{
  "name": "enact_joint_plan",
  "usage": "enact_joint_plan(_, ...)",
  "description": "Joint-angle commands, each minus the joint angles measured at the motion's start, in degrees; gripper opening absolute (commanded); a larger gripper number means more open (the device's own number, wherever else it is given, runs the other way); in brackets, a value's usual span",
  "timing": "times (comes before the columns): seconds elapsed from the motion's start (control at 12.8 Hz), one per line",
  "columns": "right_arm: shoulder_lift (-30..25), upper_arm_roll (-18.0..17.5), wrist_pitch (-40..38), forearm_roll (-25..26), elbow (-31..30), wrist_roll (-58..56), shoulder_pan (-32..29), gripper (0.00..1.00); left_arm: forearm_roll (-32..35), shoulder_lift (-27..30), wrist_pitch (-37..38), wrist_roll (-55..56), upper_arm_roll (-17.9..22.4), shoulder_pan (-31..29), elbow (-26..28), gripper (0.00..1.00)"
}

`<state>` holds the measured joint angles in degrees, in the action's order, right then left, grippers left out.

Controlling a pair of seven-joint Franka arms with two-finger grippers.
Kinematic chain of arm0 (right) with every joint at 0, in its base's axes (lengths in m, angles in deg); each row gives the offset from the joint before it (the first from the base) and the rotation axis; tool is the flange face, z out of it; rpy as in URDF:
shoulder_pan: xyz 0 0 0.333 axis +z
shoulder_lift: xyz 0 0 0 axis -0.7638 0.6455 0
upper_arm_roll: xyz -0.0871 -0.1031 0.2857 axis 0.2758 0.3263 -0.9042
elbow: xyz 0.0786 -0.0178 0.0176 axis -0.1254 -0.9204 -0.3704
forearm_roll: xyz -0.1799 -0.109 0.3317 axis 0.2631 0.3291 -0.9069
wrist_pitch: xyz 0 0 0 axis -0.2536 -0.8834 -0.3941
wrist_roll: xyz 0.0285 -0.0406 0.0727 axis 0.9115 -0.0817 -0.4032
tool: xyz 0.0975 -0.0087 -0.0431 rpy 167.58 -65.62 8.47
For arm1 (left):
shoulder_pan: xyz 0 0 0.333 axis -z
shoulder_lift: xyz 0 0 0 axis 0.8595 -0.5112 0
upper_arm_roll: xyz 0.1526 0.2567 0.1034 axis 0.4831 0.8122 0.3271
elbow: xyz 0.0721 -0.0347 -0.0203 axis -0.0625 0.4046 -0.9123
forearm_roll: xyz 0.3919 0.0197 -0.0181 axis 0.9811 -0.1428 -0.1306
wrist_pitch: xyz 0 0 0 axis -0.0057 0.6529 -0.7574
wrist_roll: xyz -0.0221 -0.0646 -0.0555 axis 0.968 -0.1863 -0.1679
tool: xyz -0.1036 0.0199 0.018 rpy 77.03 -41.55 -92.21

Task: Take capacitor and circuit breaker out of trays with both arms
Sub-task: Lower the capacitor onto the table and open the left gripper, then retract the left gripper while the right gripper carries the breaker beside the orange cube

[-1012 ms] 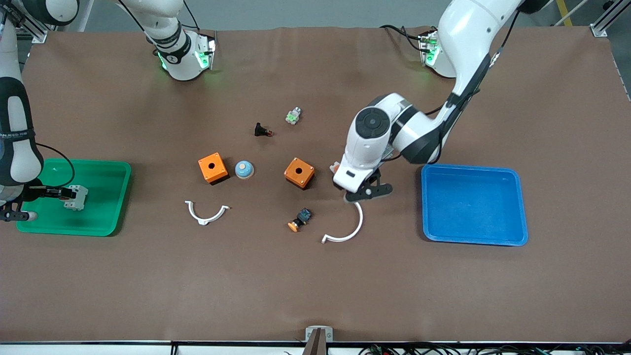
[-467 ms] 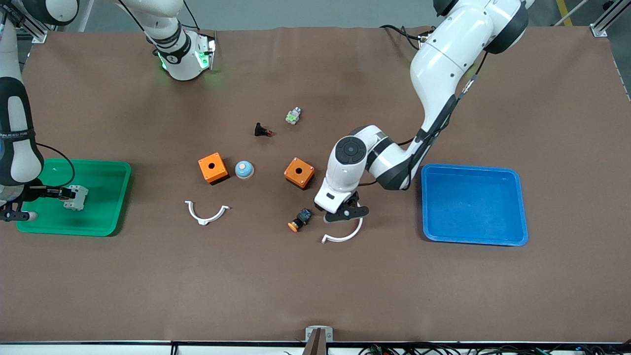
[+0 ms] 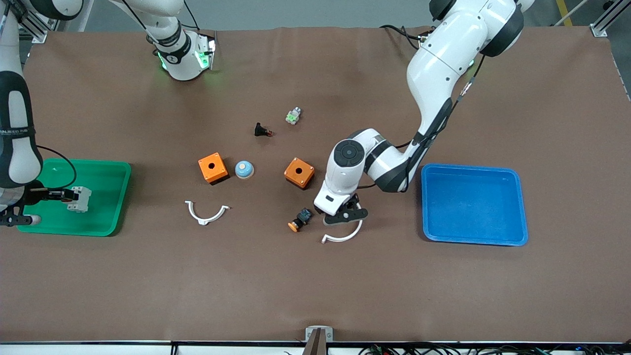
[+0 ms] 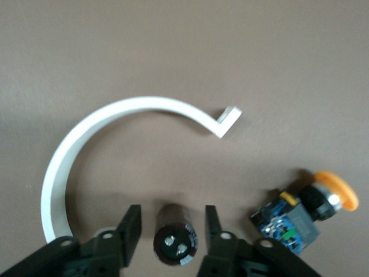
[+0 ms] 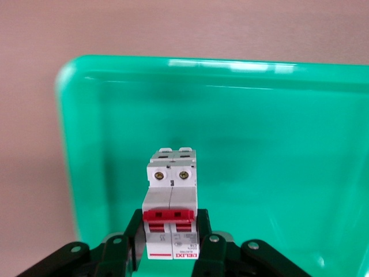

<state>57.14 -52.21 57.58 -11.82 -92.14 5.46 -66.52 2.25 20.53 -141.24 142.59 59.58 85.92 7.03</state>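
1. Count on the tabletop (image 3: 315, 296): two orange boxes (image 3: 213, 168) (image 3: 299, 173), two white curved clips (image 3: 206, 213) (image 3: 342, 231), two trays, one green (image 3: 106, 170) and one blue (image 3: 473, 204), one capacitor (image 4: 176, 242), one breaker (image 3: 80, 199)
2. Singles: black push-button (image 3: 262, 130), grey-and-green button (image 3: 293, 116), blue dome (image 3: 244, 169), orange-capped button (image 3: 299, 220)
3. Left arm reaches down from its base; left pincer (image 3: 343, 214) sits low between the orange-capped button and a white clip, fingers (image 4: 130, 228) apart, flanking the capacitor with gaps either side
4. Right pincer (image 3: 61, 196) over the green tray, closed against the breaker's sides, red levers facing the wrist camera
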Motion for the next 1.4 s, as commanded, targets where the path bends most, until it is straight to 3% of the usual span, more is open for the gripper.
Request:
enact_joint_plan(0.0, -5.38, 0.01, -6.82, -0.34, -0.53, 4.33, 3.17, 0.21, 1.70, 4.40, 4.87, -1.18, 0.11, -2.12, -0.43, 1.00)
enact_joint_plan(0.16, -7.58, -0.08, -8.78, -0.52, -1.23, 8.98, 6.51, 0.21, 1.09, 8.52, 6.99, -5.20, -0.68, -4.76, 0.00, 1.00)
enact_joint_plan(0.47, -8.65, -0.17, -10.63, -0.95, -1.76, 23.55, 16.52, 0.21, 0.65, 15.47, 19.71, -21.80, -0.95, -9.59, 0.01, 1.00)
enact_joint_plan(0.62, -8.39, -0.25, -10.28, -1.92, -1.76, 31.83, 21.62, 0.21, -3.29, 18.55, 23.42, -27.88, -0.95, -12.84, 0.09, 1.00)
enact_joint_plan(0.86, -7.77, -0.25, -9.14, -9.20, -1.76, 40.01, 27.69, 0.21, -7.87, 23.12, 29.48, -36.06, -0.95, -18.82, 0.10, 1.00)
enact_joint_plan(1.32, -3.12, -0.25, -0.80, -14.58, -1.85, 47.15, 37.71, 0.21, -8.85, 33.75, 41.07, -39.49, -1.03, -27.17, 0.01, 1.00)
